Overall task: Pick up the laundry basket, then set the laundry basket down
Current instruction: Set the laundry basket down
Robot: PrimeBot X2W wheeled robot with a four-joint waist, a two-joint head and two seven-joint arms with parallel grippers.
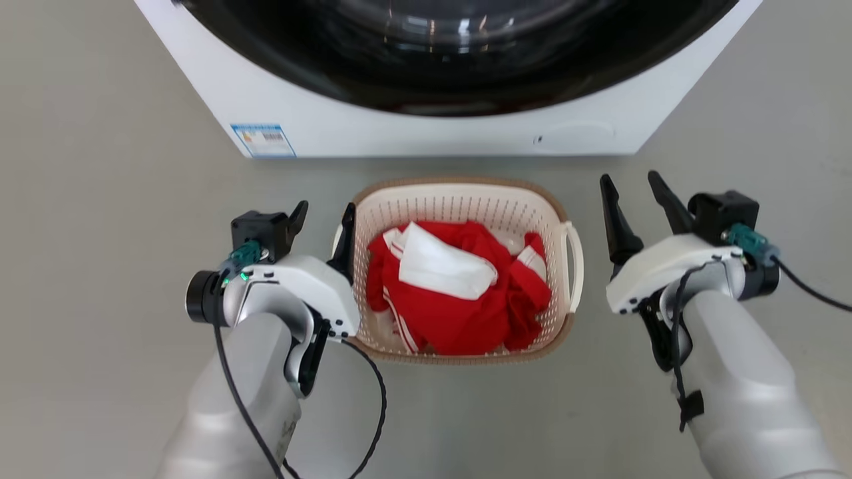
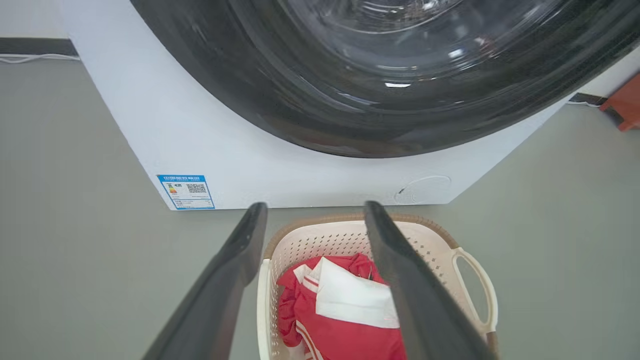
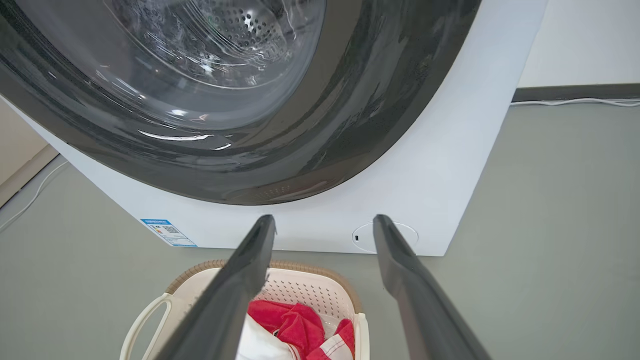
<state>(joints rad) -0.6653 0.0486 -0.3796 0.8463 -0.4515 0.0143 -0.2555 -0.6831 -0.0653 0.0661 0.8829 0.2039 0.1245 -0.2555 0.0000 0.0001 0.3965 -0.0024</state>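
On a grey floor (image 1: 100, 199), the left gripper (image 1: 326, 207) sits at 9 o'clock of a small cream-white perforated plastic laundry basket (image 1: 459, 185) with a brown woven-look rim. Its jaws are open and hold nothing. In the left wrist view they straddle the basket's left wall, one finger outside and one over the inside. Whether either finger touches the plastic cannot be told.

The basket stands on the floor at the centre of the head view and holds a crumpled red and white garment (image 1: 459, 293). A white washing machine (image 1: 399, 133) with a dark round door stands near it at 12 o'clock.

At the basket's 3 o'clock, the right gripper (image 1: 629, 178) hovers beside the white loop handle (image 1: 574, 266) but apart from it, jaws open and empty.

To lift well, the right gripper likely needs to move toward 9 o'clock until its jaws straddle that handle. Both jaws should then close before any lift. Raising both sides evenly would keep the basket level and clear of the machine's door.
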